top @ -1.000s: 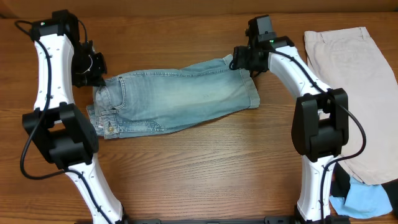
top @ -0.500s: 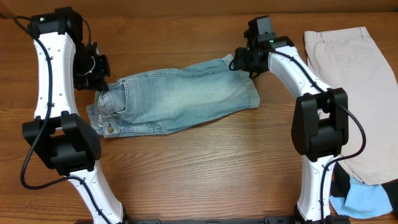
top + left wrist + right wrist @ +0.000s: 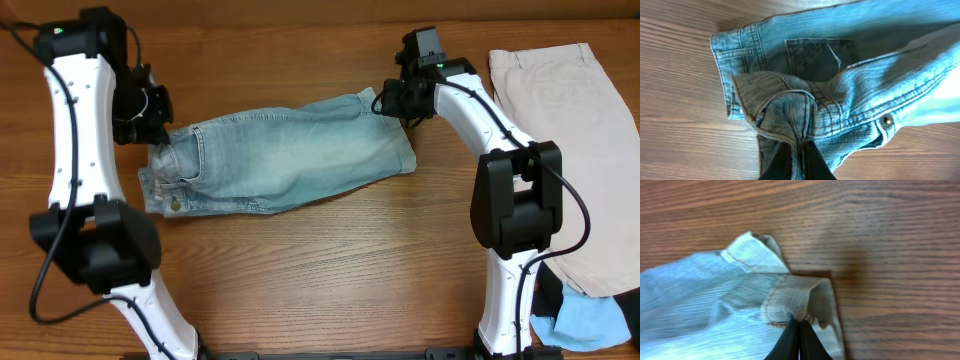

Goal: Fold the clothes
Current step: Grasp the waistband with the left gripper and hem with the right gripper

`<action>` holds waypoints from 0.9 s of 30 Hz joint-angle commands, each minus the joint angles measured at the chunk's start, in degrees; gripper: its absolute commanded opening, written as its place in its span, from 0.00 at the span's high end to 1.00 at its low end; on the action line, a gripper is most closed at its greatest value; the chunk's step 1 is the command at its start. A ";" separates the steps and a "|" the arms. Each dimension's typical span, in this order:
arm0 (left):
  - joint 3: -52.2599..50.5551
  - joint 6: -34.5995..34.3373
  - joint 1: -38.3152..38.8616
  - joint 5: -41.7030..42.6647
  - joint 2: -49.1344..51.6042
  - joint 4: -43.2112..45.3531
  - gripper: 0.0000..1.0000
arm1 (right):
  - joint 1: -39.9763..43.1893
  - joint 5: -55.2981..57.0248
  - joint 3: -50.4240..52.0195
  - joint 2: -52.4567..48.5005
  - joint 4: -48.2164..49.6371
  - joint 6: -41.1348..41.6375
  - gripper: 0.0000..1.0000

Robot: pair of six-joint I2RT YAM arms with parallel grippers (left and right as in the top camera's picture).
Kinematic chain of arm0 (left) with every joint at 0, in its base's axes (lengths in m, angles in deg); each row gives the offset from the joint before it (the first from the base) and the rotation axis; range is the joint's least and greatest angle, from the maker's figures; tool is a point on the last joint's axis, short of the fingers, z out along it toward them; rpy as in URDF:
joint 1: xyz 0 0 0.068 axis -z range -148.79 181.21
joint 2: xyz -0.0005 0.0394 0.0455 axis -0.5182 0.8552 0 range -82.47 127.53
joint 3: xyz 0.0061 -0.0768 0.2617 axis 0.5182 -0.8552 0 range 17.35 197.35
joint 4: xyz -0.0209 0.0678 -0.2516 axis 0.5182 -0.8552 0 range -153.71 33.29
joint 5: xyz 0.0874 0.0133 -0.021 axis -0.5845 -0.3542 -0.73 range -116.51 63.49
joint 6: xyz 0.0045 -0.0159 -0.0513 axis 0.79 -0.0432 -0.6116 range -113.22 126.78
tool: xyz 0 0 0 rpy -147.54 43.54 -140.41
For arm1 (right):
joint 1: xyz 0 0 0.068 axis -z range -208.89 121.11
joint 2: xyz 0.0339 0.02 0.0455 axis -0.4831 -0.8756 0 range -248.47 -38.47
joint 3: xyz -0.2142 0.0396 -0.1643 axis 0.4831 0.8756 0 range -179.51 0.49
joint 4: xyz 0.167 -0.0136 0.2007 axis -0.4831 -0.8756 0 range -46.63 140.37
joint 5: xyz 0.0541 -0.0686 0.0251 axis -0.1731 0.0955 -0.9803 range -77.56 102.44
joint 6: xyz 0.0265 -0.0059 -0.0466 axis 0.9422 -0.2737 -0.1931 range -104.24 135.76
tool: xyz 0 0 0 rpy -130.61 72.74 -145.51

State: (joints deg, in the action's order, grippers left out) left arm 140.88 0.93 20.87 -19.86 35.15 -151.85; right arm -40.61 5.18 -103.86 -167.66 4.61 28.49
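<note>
The clothes in hand are faded light-blue denim shorts (image 3: 285, 155), lying across the table with the waistband to the left and the cuffed hems to the right. My left gripper (image 3: 160, 135) is shut on a bunched fold of the waistband (image 3: 800, 117), with its dark fingertips (image 3: 812, 162) pinching denim between them. A back pocket (image 3: 820, 55) shows beyond the fold. My right gripper (image 3: 387, 100) is shut on the far cuffed hem (image 3: 790, 300), with its tips together on the cloth edge.
Beige shorts (image 3: 565, 130) lie spread at the right edge of the table. A pale-blue garment (image 3: 590, 325) and a black one (image 3: 548, 292) sit by the right arm's base. Bare wood lies in front of the denim shorts.
My right gripper has shut on the hem. The left gripper, still shut, has drawn the waistband corner up and inward, bunching the denim there.
</note>
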 commanded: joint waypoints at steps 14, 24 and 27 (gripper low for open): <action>-1.27 -1.03 2.93 -0.98 -10.03 -0.98 0.96 | 0.48 -5.03 -0.98 -0.52 2.01 -2.78 0.39; -1.88 -1.05 2.89 -1.44 -10.01 0.07 0.96 | -0.22 -11.30 -0.68 -3.61 2.62 -3.72 0.39; -1.90 -1.62 2.89 -3.48 -10.01 0.81 0.96 | -0.87 -11.28 -0.63 -3.61 3.23 -4.26 0.45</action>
State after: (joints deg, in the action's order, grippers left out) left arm 139.20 0.73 23.73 -21.19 25.69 -151.54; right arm -40.48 -4.72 -103.86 -170.85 7.04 25.76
